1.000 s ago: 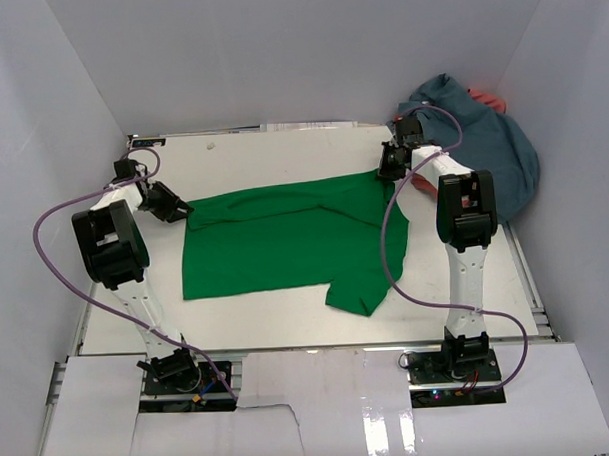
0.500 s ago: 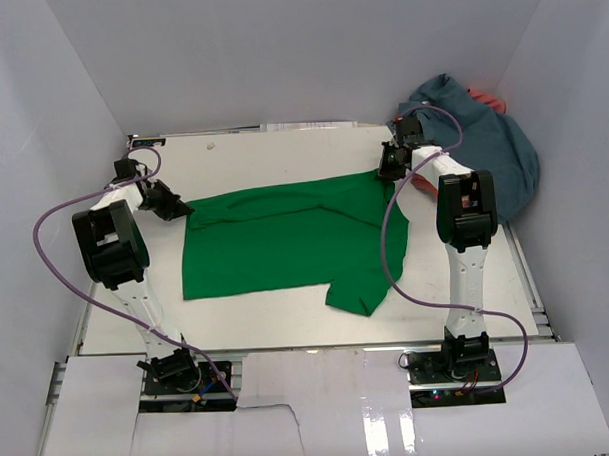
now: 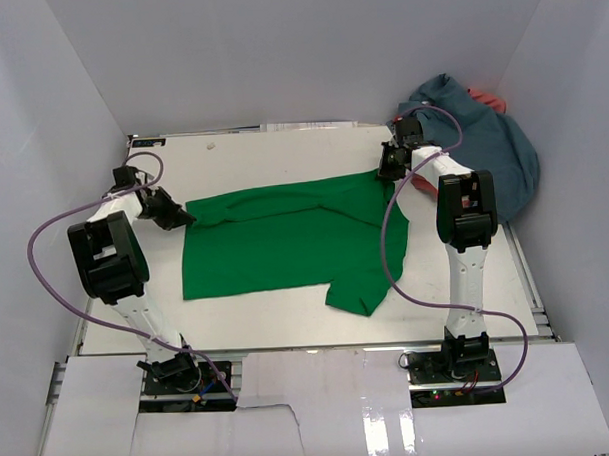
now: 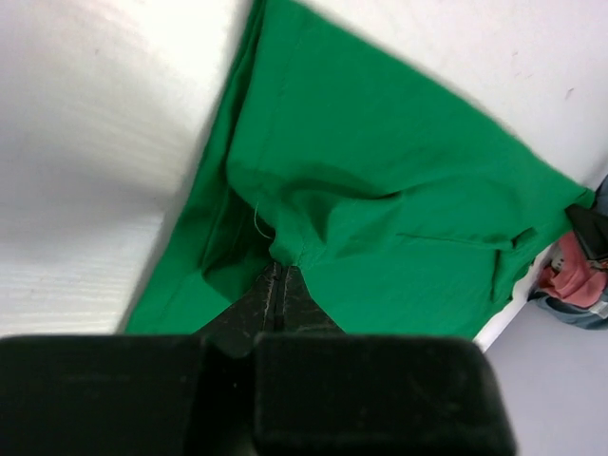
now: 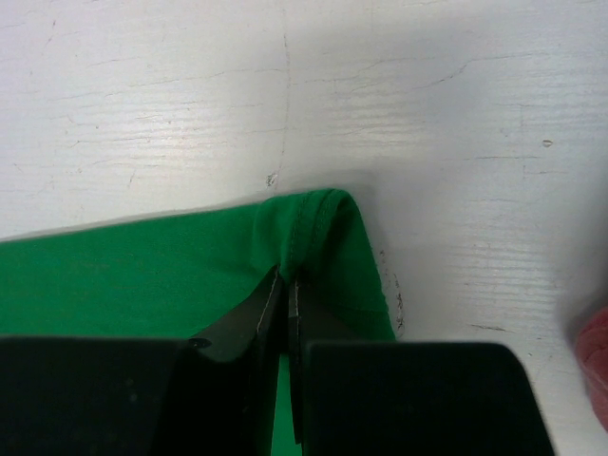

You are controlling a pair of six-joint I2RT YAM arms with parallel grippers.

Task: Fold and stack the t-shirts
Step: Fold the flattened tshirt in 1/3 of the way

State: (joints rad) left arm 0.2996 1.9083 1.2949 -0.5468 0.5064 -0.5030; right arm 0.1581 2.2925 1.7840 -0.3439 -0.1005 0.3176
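Note:
The green t-shirt (image 3: 285,239) lies spread across the middle of the white table. My left gripper (image 3: 183,218) is shut on its far left corner; in the left wrist view the cloth (image 4: 380,218) bunches up at the closed tips of the left gripper (image 4: 283,269). At the shirt's far right corner my right gripper (image 3: 385,173) is shut on the hemmed edge (image 5: 318,218), seen pinched by the right gripper (image 5: 288,278) in its wrist view. The blue-grey t-shirt (image 3: 487,142) sits heaped at the back right, with the coral red one (image 3: 490,99) peeking out behind it.
White walls close in on the left, back and right. The table's front edge (image 3: 319,345) runs just ahead of the arm bases. Purple cables (image 3: 396,255) loop beside both arms.
The left gripper has closed on the shirt's left corner and lifted it slightly, with the left arm shifting a little. The right arm has not moved.

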